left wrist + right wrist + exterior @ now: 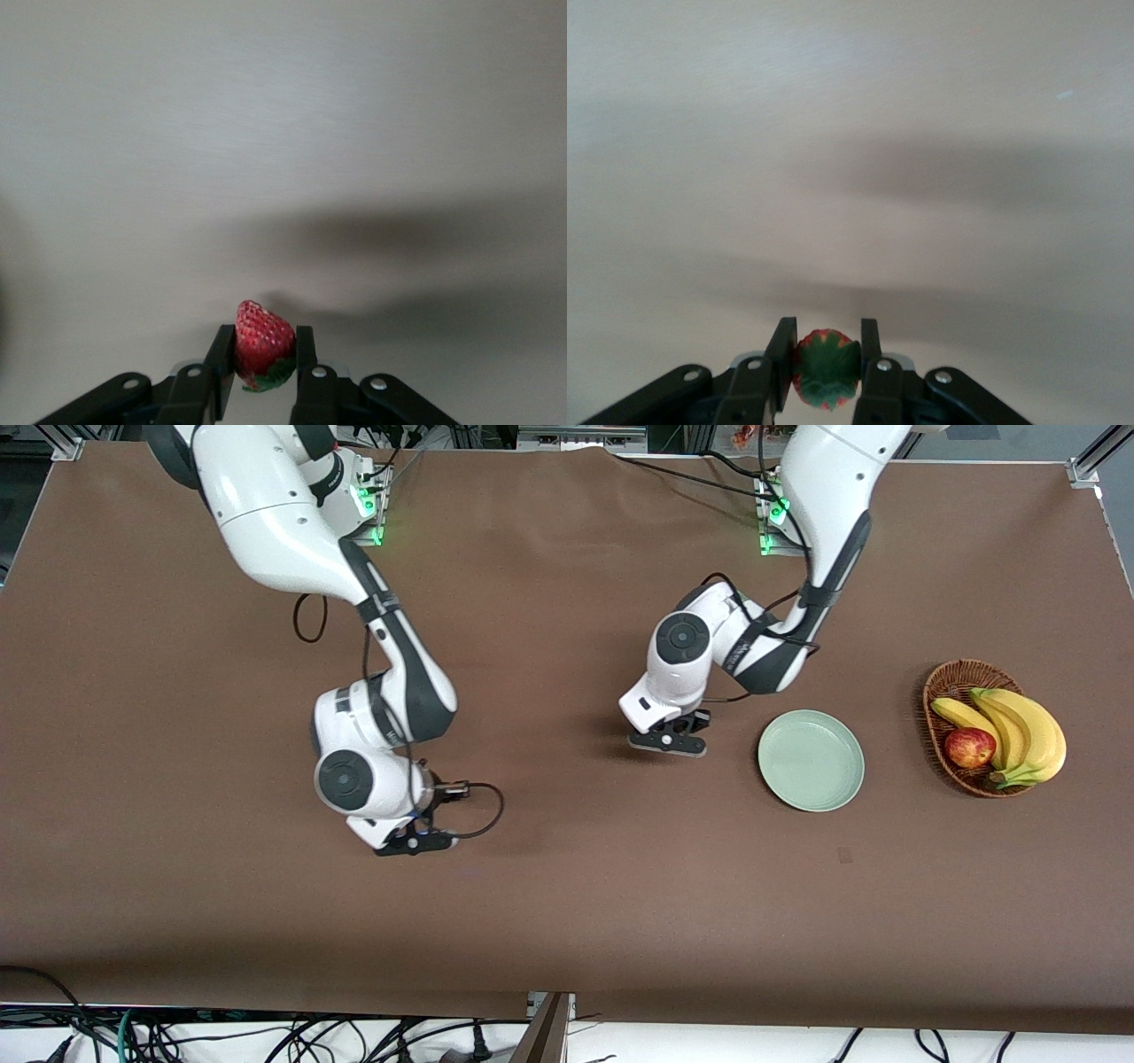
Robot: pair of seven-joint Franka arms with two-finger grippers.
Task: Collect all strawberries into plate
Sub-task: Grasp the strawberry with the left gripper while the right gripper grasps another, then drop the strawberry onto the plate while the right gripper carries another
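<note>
Two strawberries visible, both held. One strawberry [263, 343] sits pinched between the left tool's fingers [220, 363], red tip pointing out, green cap down by the finger bases. Second strawberry [826, 369] is clamped between the right tool's fingers [780, 363], green leafy cap facing the wrist camera, red edge showing around it. Neither berry can be seen in the front view; a third one is not visible anywhere.

Plate [811, 760], pale mint green, round, lies on the brown desk [567, 921] toward the left arm's end, nothing in it. Left tool [669, 742] is low over the desk just beside the plate, on the side toward the right arm's end, apart from the rim. Right tool [415, 842] is low over the desk well apart from the plate, toward the right arm's end.

Wicker basket [952, 682] stands past the plate at the left arm's end, holding bananas [1028, 731] and an apple [969, 747].
</note>
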